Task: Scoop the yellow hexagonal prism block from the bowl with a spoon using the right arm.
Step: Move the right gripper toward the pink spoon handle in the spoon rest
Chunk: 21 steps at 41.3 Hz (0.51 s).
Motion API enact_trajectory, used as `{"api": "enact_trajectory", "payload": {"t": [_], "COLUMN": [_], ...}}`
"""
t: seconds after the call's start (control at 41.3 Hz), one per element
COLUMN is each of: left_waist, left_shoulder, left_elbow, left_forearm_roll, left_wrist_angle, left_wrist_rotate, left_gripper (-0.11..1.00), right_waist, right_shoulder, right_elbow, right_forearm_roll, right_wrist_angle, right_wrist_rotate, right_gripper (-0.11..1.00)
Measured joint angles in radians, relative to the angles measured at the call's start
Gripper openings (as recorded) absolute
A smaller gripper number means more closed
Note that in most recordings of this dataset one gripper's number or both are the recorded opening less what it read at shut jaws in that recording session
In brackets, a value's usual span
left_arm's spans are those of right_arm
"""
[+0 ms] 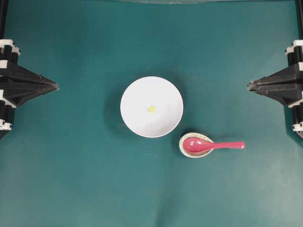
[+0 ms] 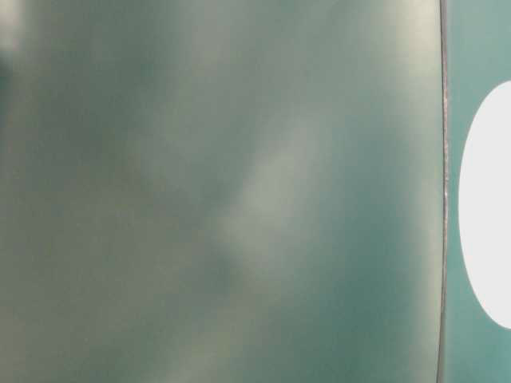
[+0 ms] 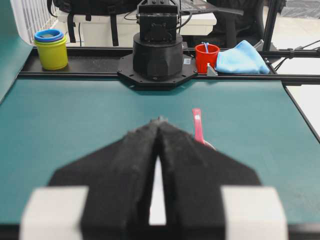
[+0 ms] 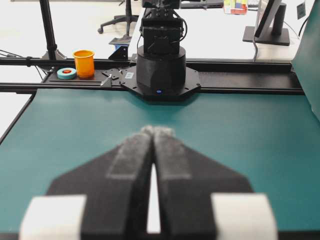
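Note:
A tiny yellow hexagonal prism block (image 1: 151,109) lies in the middle of the white bowl (image 1: 163,90) at the centre of the green mat. The pink-red spoon (image 1: 213,145) rests with its scoop in a small speckled dish (image 1: 186,139) just right of the bowl, handle pointing right. In the left wrist view the spoon's handle (image 3: 197,125) shows beyond the fingers. My right gripper (image 1: 249,85) is shut and holds nothing, at the right edge, far from the spoon. My left gripper (image 1: 56,86) is shut and holds nothing, at the left edge. Both sets of fingertips (image 4: 157,131) touch.
The left arm's base (image 4: 161,65) stands at the far end of the mat in the right wrist view, with an orange cup (image 4: 83,62) beside it. In the left wrist view, a red cup (image 3: 207,57), a blue cloth (image 3: 241,57) and a yellow cup (image 3: 51,50) sit beside the right arm's base.

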State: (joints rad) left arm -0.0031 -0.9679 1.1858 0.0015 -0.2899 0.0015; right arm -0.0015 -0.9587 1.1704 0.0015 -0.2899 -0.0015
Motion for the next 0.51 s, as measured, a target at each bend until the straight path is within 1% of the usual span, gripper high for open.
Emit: {"api": "enact_trajectory", "payload": {"t": [0.024,0.048,0.339,0.412,0.509], "left_waist": [0.000,0.002,0.002,0.002,0.002], "left_shoulder": [0.000,-0.002,-0.003,-0.003,-0.003], "left_elbow": [0.000,-0.003,-0.005,-0.005,-0.005], "left_forearm_roll": [0.000,0.000,0.003,0.002,0.002], "left_wrist_angle": [-0.002,0.028,0.043,0.043,0.041], "left_wrist_rotate": [0.000,-0.008,-0.015,-0.015,-0.015], "left_gripper": [0.00,0.13,0.11,0.11,0.11], "right_waist": [0.000,-0.002,0.000,-0.002,-0.002], "right_shoulder": [-0.002,0.000,0.017,0.018,0.018], "right_elbow": [0.000,0.000,0.000,0.000,0.000], "right_forearm_roll": [0.000,0.002,0.000,0.002,0.000], "right_wrist_angle": [0.000,0.000,0.000,0.000,0.000], "right_wrist_rotate": [-0.002,0.000,-0.002,-0.002,-0.002], "right_gripper": [0.00,0.00,0.02,0.09,0.28]}}
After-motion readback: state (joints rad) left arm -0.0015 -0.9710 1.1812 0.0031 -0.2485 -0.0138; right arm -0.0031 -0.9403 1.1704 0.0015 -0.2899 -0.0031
